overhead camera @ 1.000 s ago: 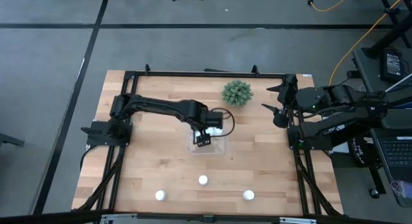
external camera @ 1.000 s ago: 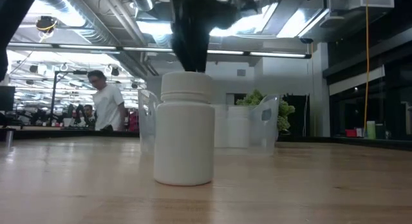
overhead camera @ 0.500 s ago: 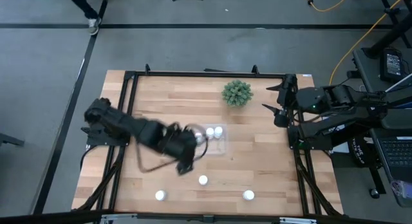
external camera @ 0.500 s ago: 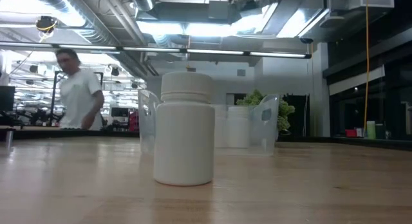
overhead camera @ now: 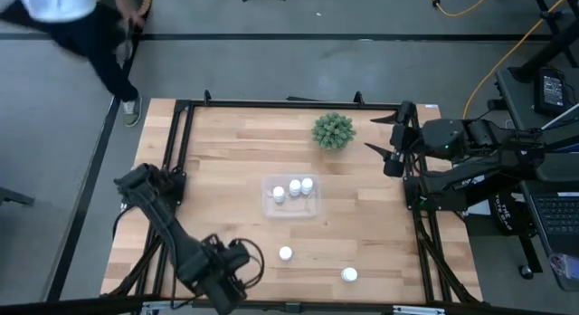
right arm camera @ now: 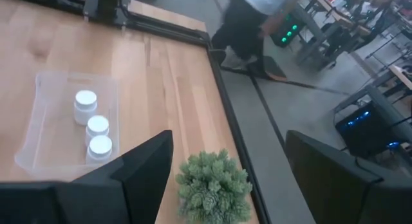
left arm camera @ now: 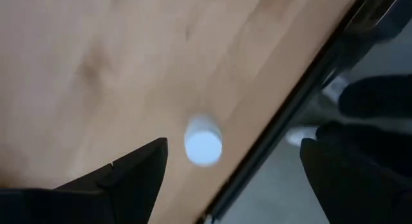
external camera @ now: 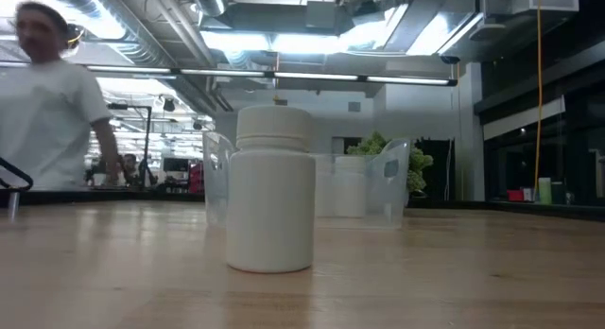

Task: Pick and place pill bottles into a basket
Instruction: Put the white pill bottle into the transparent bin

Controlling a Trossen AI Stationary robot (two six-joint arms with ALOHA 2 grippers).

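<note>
My left gripper [left arm camera: 228,166] hangs over the counter's [overhead camera: 226,152] near-left corner, jaws apart and holding nothing; one pill bottle [left arm camera: 203,142] stands below, between the two fingers, close to the counter's edge. Three bottles [overhead camera: 293,189] sit inside the basket [overhead camera: 291,210] at mid-counter, two more [overhead camera: 286,253] stand on the near side. My right gripper [overhead camera: 382,149] waits at the far right beside the plant [overhead camera: 333,130], jaws apart, empty.

Overhead, table-level, two wrist cameras
</note>
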